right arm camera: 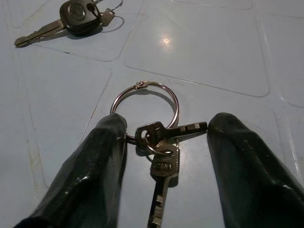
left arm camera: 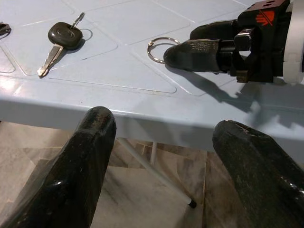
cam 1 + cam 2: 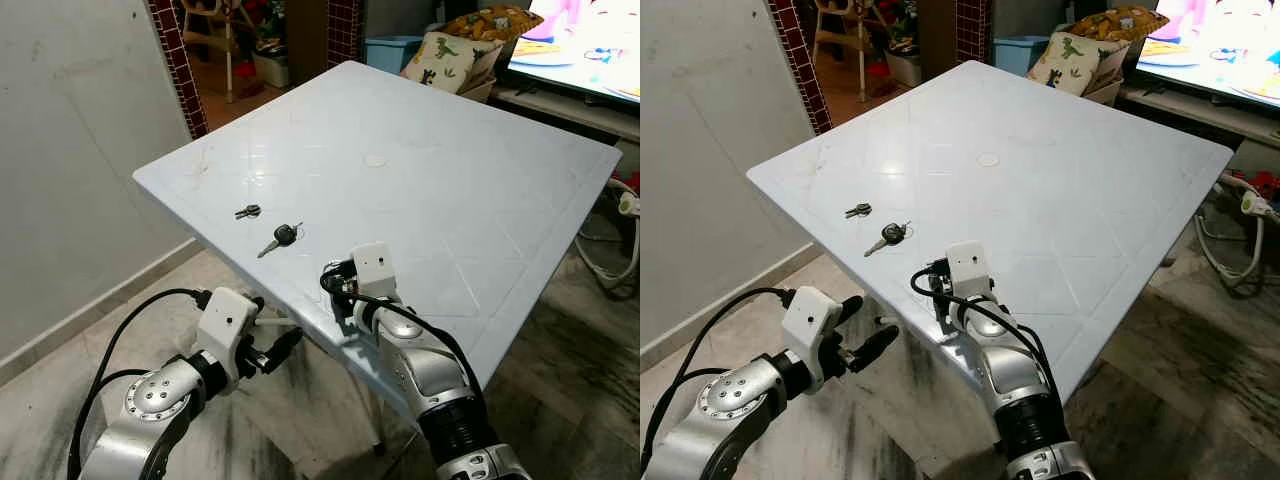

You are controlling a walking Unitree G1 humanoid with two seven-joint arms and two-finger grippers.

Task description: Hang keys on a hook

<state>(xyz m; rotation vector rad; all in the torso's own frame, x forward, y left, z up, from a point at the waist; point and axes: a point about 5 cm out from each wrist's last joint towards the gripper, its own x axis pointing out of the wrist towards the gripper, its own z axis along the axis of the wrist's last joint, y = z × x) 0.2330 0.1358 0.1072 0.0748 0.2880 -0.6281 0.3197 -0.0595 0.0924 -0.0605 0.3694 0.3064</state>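
Silver keys (image 1: 159, 156) (ringed) lie between the spread right claw (image 1: 164, 156) fingers.

Table: a pale blue plastic table (image 3: 470, 200) is standing before me on a marbled floor (image 3: 560, 390).
Wall: a grey wall (image 3: 70, 150) is running along my left.
Beyond: a dinosaur-print cushion (image 3: 440, 62) is leaning by a lit screen (image 3: 590, 40).

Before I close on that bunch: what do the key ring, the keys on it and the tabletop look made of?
Key ring: thin, shiny silver wire with a split joint, so probably steel. Keys: dull grey metal with stamped marks and cut teeth. Tabletop: pale blue, glossy, with moulded panel lines and light scuffs; it looks like plastic.
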